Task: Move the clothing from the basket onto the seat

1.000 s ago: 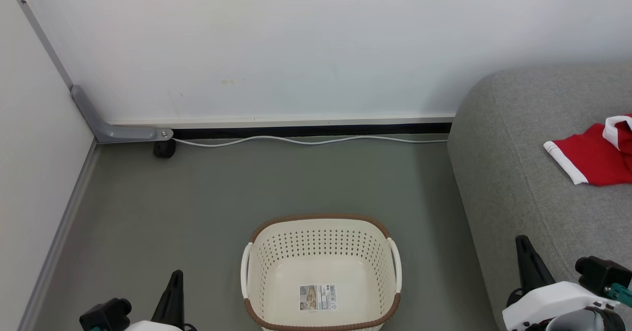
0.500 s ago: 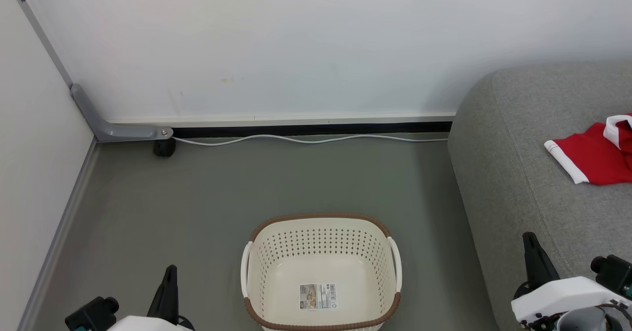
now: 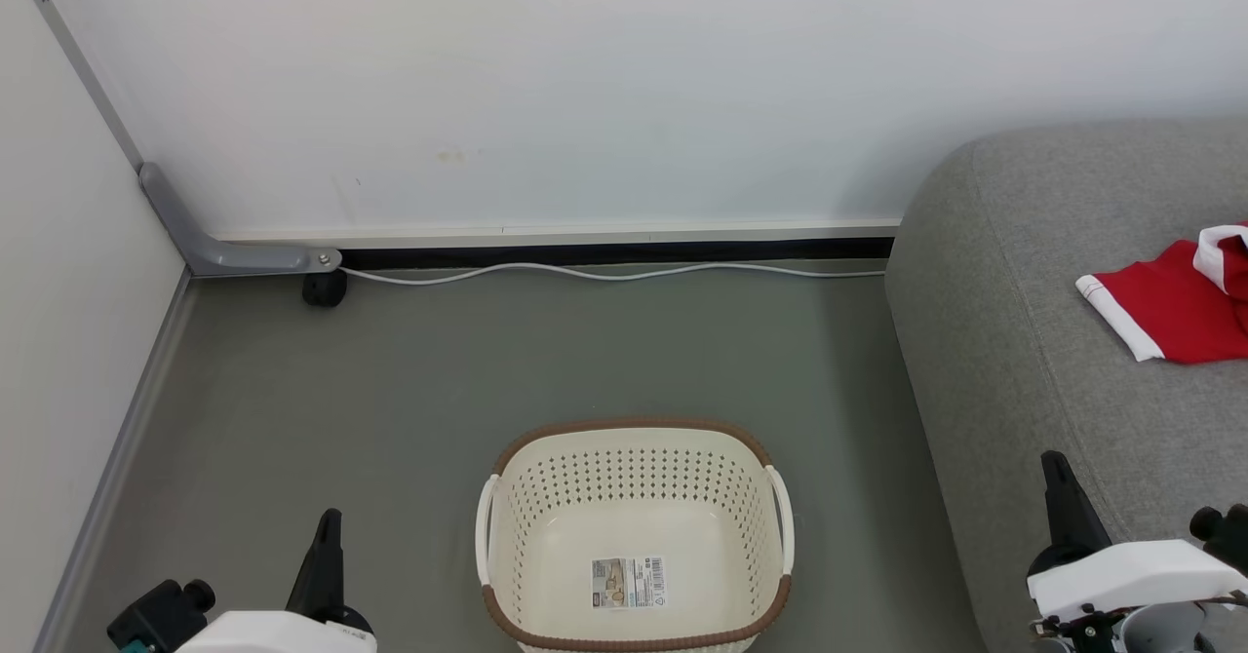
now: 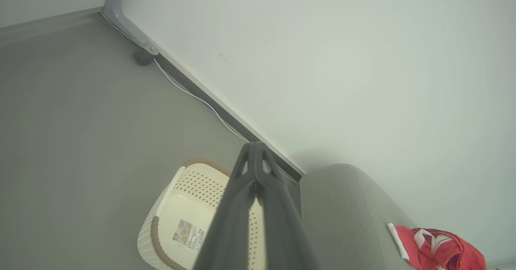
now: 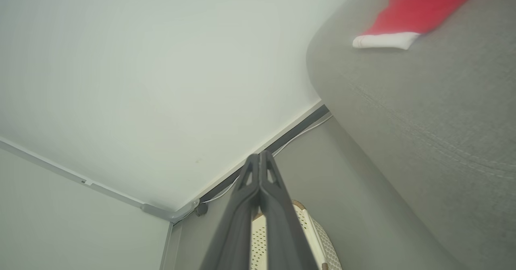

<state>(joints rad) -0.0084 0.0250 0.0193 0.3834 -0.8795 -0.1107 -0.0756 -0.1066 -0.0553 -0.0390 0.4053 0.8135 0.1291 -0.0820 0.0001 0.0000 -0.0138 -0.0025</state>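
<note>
Status: this reads as the start of the job. The small cream perforated plastic basket with the brown rim [image 3: 634, 482] sits on the grey floor [image 3: 390, 390], near the robot and centred in the head view. It's bare inside, with just a printed label [image 3: 629, 583] on its bottom.

The bright red clothing with white bands [image 3: 1175, 312] lies on top of the big grey fabric seat cushion [image 3: 1024, 341], far right. It runs off the frame edge, so you can't count pieces from here. The left wrist view shows it as a crumpled red-and-white heap.

The left gripper [image 3: 330, 526] is low, near left of the basket, fingers pressed together and holding nothing. The right gripper [image 3: 1058, 473] is near right, over the seat's front edge, likewise clamped on air. Neither touches basket or cloth.

My read: the transfer hasn't begun and there's still clothing left to fetch. One open item for you is to confirm no garment slid off the seat past the right frame edge.
</note>
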